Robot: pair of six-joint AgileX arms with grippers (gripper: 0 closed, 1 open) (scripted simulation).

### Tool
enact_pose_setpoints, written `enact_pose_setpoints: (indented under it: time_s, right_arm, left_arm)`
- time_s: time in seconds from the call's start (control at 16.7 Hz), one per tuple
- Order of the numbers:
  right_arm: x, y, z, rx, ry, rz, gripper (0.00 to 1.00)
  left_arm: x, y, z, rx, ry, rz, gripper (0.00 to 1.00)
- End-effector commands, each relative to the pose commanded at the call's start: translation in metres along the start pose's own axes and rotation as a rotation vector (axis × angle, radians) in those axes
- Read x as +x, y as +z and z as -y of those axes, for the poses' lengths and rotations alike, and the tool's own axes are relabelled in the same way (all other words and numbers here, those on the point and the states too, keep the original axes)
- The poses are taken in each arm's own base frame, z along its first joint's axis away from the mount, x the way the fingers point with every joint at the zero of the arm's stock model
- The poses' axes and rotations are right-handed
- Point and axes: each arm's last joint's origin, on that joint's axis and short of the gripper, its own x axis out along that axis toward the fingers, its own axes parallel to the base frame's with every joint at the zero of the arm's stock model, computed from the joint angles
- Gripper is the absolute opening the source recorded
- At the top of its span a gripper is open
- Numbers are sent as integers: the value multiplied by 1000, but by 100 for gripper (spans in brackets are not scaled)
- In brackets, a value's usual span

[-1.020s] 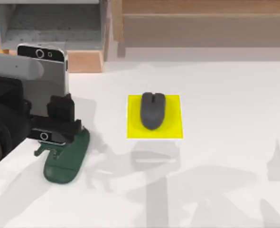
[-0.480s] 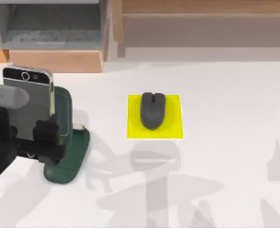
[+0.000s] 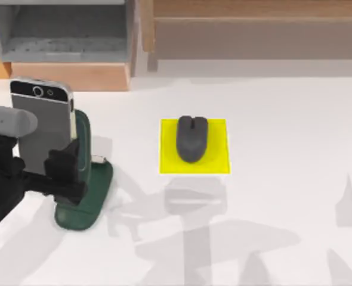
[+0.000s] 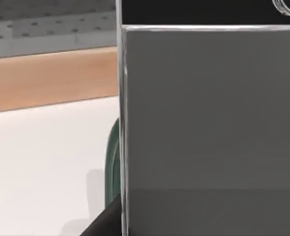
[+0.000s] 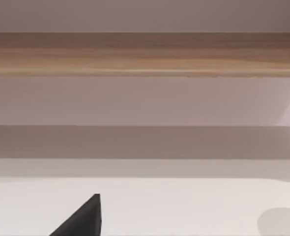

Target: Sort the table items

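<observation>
Over at the desk's (image 3: 283,107) left side, the left claw (image 3: 52,173) was clamped on the smartphone (image 3: 43,128), its dark fingers (image 3: 65,173) pinching the lower end of the handset. The phone stood upright, its long axis running near vertical, camera end up and grey screen facing the overhead camera. Using the dark green stand (image 3: 86,190) as the landmark: the phone sat right at the stand's upright back, on its left face, with its lower end hidden behind the claw, so whether it was seated on the base could not be told. From the left wrist camera the screen (image 4: 209,123) loomed close, silver edge running up its side, and a sliver of green stand (image 4: 113,162) peeked out beside it. To the right of the stand, well apart, the dark grey mouse (image 3: 191,138) lay flat on a yellow mat (image 3: 218,149), long axis running away from the near edge of the desk, buttons pointing toward the wooden shelving (image 3: 253,30) behind. Behind the stand stood a grey bin (image 3: 62,30) in a wooden frame. The right wrist camera looked at wooden shelf (image 5: 145,54) and white desk (image 5: 184,206), with one dark fingertip (image 5: 83,219) in the corner; whether the right claw was open or closed could not be told.
</observation>
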Motion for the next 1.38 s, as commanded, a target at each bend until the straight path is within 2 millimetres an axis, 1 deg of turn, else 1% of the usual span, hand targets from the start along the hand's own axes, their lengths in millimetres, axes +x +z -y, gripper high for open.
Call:
enact_pose_setpoints:
  time_s: [0.12, 0.3, 0.66, 0.78, 1.08, 1.38]
  right_arm:
    - [0, 0, 0, 0, 0, 0, 100]
    - [0, 0, 0, 0, 0, 0, 100]
    - [0, 0, 0, 0, 0, 0, 100]
    - [0, 0, 0, 0, 0, 0, 100]
    - [0, 0, 0, 0, 0, 0, 100]
    - [0, 0, 0, 0, 0, 0, 100]
  left_arm:
    - [1, -4, -1, 7, 0, 4, 0]
    - [9, -7, -4, 23, 28, -1, 0]
    - [40, -3, -6, 16, 65, -42, 0]
    - [48, -2, -6, 15, 71, -54, 0]
    - [49, -2, -6, 15, 72, -56, 0]
    - [49, -2, -6, 15, 72, -56, 38]
